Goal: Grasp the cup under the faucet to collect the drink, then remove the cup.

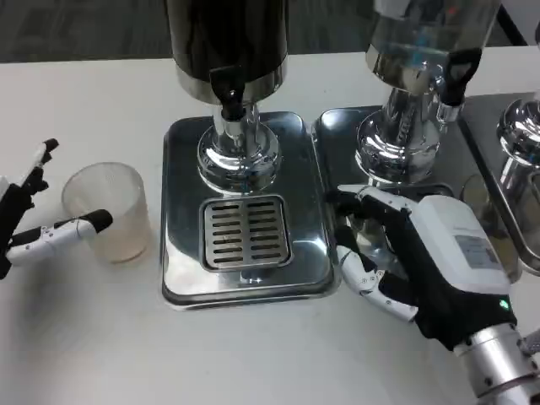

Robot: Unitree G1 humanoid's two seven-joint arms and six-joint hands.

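Right hand (pixel 422 261) is nearest the camera, bottom right, but going left to right:

Left hand (pixel 38 215) at the left edge: fingers spread, nothing held. One fingertip touches or nearly touches the near side of the plastic cup (pixel 105 211); the others are above and to the left, clear of it. Not a grasp yet.

Cup stands upright on the white table (pixel 84 337), just left of the steel drip tray (pixel 245 287). Long axis vertical, mouth pointing up, looks empty. It's not under the faucet (pixel 229 94); the slotted grate (pixel 245 233) below the spout is bare.

Black dispenser (pixel 228 42) sits on that tray, tap handle appears unturned, no drink flowing.

Second dispenser (pixel 418 51) stands on the neighbouring tray (pixel 337 135).

Right hand rests over the front of that neighbouring tray, fingers loosely spread and pointing left, holding nothing as far as I can tell.

Progress, my read: barely started. Left to do: close on the cup, place it on the grate under the spout, fill, pull it out.
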